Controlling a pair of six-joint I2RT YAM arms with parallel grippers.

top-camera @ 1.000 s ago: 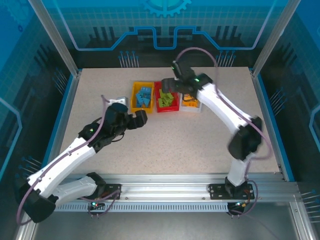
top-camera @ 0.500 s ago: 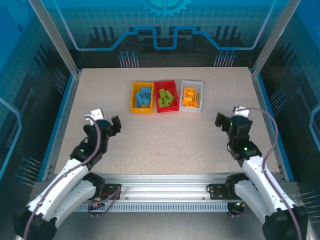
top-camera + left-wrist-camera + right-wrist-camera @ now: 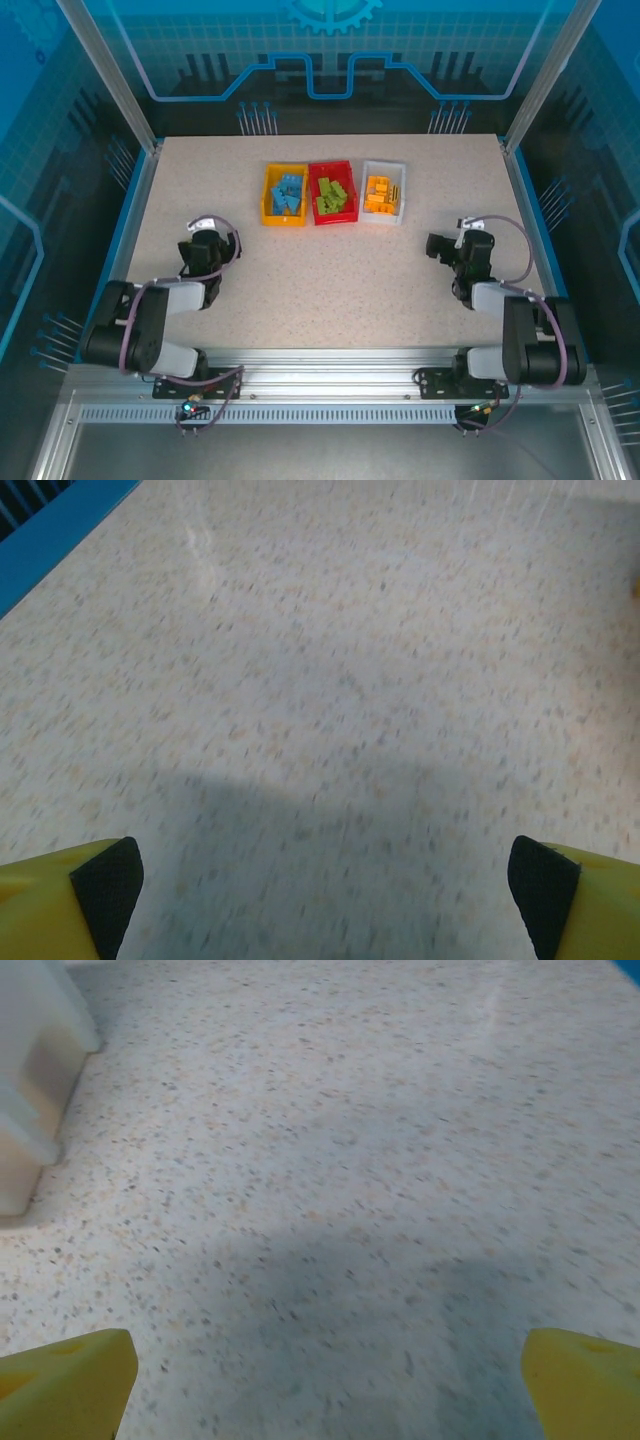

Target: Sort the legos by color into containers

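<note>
Bricks [image 3: 335, 197] lie sorted by color in three bins [image 3: 333, 164] at upper center; the left gripper [image 3: 210, 252] and right gripper [image 3: 445, 248], both released and empty, are best parked low over the table [image 3: 340, 285], clear of the bins.

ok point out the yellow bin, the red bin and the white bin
yellow bin [image 3: 284, 222] top view, on its near rim
red bin [image 3: 336, 222] top view, on its near rim
white bin [image 3: 382, 221] top view, on its near rim
</note>
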